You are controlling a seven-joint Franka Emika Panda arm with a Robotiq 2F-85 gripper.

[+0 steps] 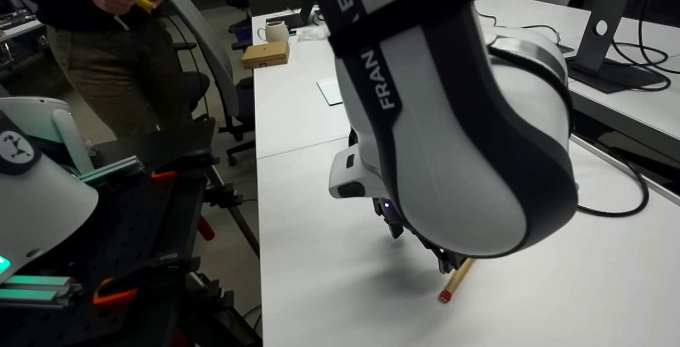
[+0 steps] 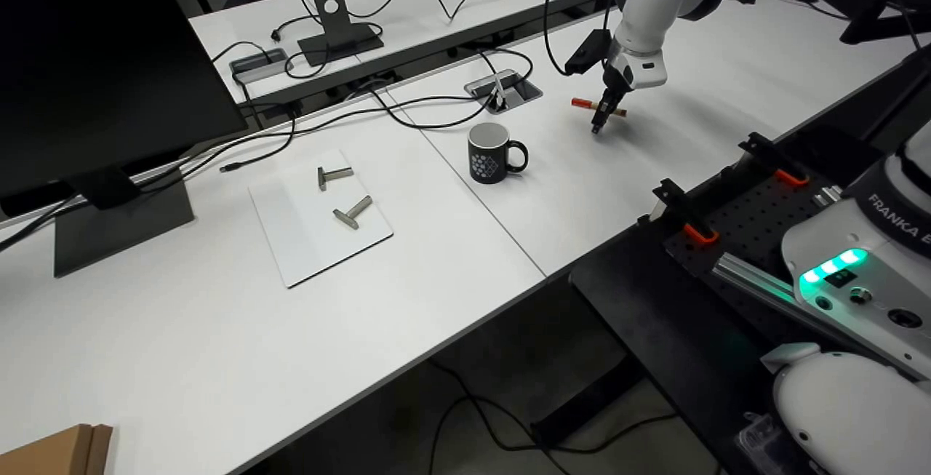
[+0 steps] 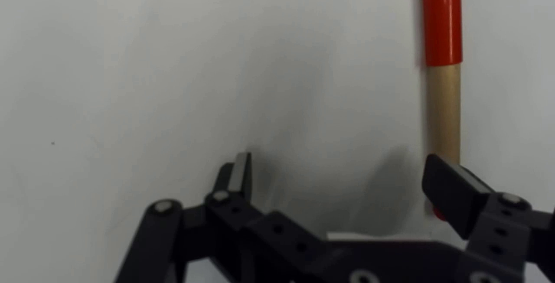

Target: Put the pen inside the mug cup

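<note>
Empty and spread wide, the tool (image 3: 338, 172) partly hides the slim wood-toned, red-capped pen (image 3: 443, 109) at the wrist view's right. In an exterior view the cylindrical mug cup (image 2: 486, 160) stands mid-frame on smooth white worktop (image 2: 407, 293), near a grey socket (image 2: 525, 95).

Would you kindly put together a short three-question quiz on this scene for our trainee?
1. True or false: the gripper is holding the red-capped pen.
2. The black mug stands: a) upside down, b) on its side, c) upright.
3. How many T-shaped pieces lie on the white panel?

Key: 1. False; the gripper's jaws stand apart, and the red-capped pen lies on the table. 2. c. 3. Two.
</note>
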